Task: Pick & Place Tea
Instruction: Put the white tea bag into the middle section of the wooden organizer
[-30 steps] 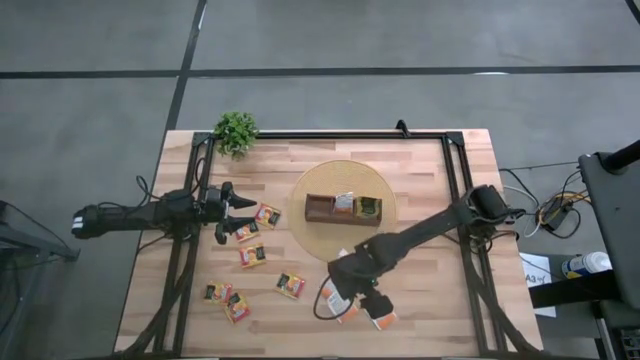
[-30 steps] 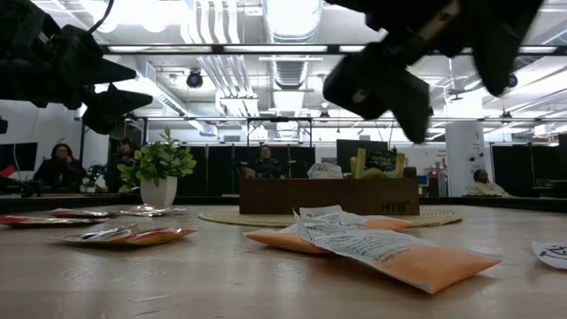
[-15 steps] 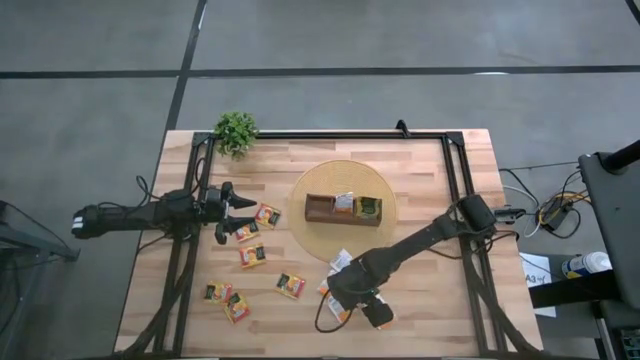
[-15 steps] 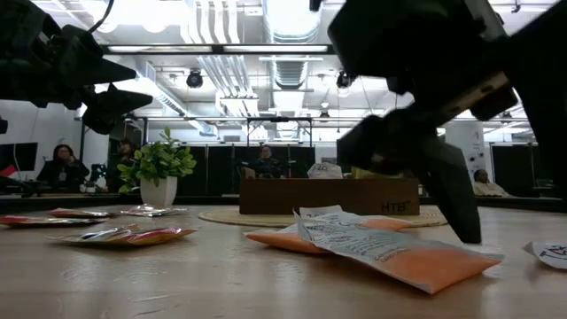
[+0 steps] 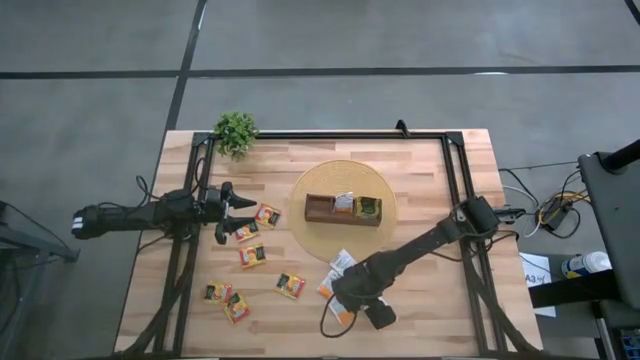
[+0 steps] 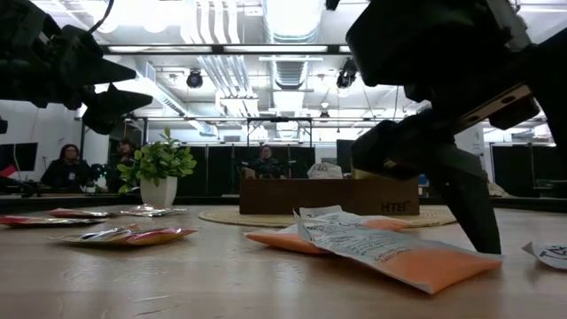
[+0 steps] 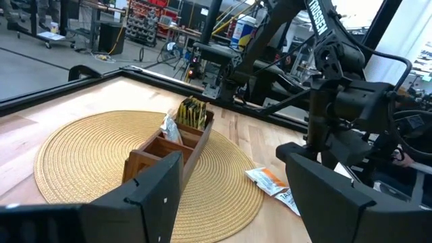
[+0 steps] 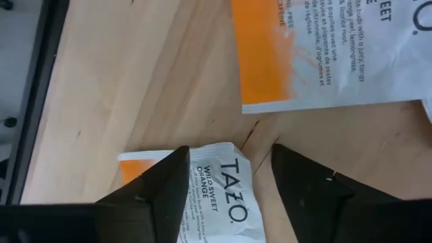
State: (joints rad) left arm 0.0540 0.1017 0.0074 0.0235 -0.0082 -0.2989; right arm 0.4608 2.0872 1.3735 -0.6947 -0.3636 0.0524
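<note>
Trouble could start right at the near edge of the table. The right gripper is down low, with its jaws open and nothing held yet. A white-orange tea sachet lies flat on the wood between the two fingers. It is thin and flat, so I think the fingers may slide over it and shut on air. They may also push it along the table and not lift it. In the low view one finger tip looks like it touches the wood, so it might scrape or press too hard. A second white-orange sachet lies just beside the first, and a clumsy grab may bump it or drag it along.

Farther back, the brown box sits on the round mat. Some tea is in it already, at one end. Other sachets are spread over the left side of the table. The left gripper hangs above them with jaws wide open and empty. The little plant stands at the far corner.

A second ago the right gripper was up in the air, a bit farther in from the near edge. An orange sachet showed beside it from above. Now the gripper has come down over that sachet and hides it from above. The left arm has not moved, and the box looks the same.
</note>
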